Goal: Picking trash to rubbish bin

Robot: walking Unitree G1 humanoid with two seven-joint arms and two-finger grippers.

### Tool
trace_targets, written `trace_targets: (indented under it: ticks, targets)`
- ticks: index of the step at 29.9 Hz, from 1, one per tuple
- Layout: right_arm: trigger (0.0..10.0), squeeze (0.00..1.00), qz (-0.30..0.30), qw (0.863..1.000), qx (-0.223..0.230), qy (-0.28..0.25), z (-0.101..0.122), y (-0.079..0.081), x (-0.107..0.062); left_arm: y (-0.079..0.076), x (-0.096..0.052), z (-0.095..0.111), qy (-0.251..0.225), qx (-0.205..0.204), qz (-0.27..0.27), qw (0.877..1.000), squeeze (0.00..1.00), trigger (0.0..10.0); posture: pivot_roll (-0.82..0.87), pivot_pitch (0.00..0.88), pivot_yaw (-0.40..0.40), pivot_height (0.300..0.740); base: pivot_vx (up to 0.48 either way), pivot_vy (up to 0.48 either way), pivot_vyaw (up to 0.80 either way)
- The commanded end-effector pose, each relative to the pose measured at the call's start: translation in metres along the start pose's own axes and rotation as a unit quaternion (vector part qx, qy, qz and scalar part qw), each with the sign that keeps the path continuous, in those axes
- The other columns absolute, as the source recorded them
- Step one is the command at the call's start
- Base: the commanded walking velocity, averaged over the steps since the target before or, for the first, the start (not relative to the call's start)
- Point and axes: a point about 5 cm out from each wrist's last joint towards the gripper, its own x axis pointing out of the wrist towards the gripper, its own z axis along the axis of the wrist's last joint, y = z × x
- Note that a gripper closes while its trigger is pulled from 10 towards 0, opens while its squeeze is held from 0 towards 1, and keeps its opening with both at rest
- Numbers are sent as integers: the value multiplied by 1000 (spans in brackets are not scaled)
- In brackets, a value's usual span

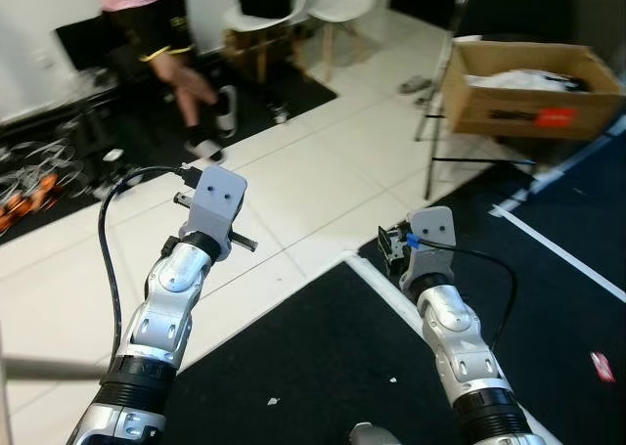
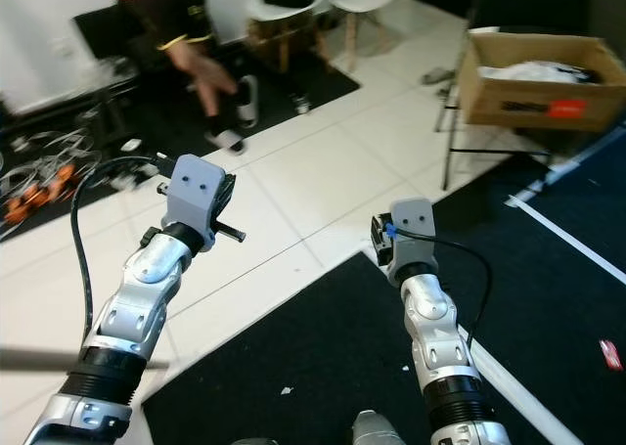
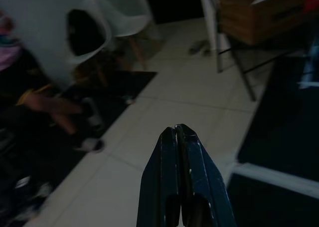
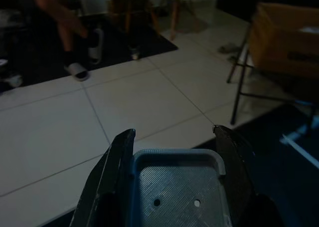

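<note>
Currently both silver arms are reaching forward over the seam between the white tiled floor and the black floor mat. The left gripper is pointing out over the tiles with its two black fingers pressed together, clenched on nothing; the right gripper is standing released, jaws spread, nothing between them. Candidate trash is lying on the mat: a small red-and-white wrapper well off to the right, and two tiny white scraps nearer the arms. No obvious rubbish bin is showing; the brown cardboard box perched on a black folding chair may be serving as one, though that is only my guess. A person in a pink top and black shorts is stepping across the dark rug beyond the tiles, blurred, near a white moulded chair and a tangle of cables. Risks as I judge them: neither gripper is lined up on any scrap yet, so a reach could miss; the scraps are flat and small, likely slipping between long fingers; walking could bring the robot near the person or the chair's thin legs.
</note>
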Motion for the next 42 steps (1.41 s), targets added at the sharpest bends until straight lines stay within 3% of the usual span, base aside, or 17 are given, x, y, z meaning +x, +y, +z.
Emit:
trace_targets:
  ticks: [1, 9, 23, 32, 42]
  targets:
    - [10000, 0, 7, 1000, 4, 4, -3, 5, 1, 5, -4, -11, 27, -22, 23, 999, 0, 10000, 75, 28, 92, 740, 0, 0, -800]
    - [10000, 0, 11, 1000, 5, 4, -2, 8, 3, 5, -10, -19, 42, -57, 42, 997, 0, 10000, 83, 26, 84, 740, 0, 0, -800]
    - [10000, 0, 21, 1000, 1, 13, -3, 11, 5, 5, -13, -21, 36, -48, 51, 997, 0, 10000, 79, 32, 74, 740, 0, 0, -800]
    - [10000, 0, 36, 999, -6, 22, -5, 11, 6, 10, -18, -27, 45, -63, 83, 994, 0, 10000, 73, 38, 57, 740, 0, 0, 0]
    - [10000, 0, 26, 999, -13, 22, -4, 5, 8, 5, -17, -25, 39, -62, 79, 994, 0, 10000, 65, 43, 38, 740, 335, 0, 0]
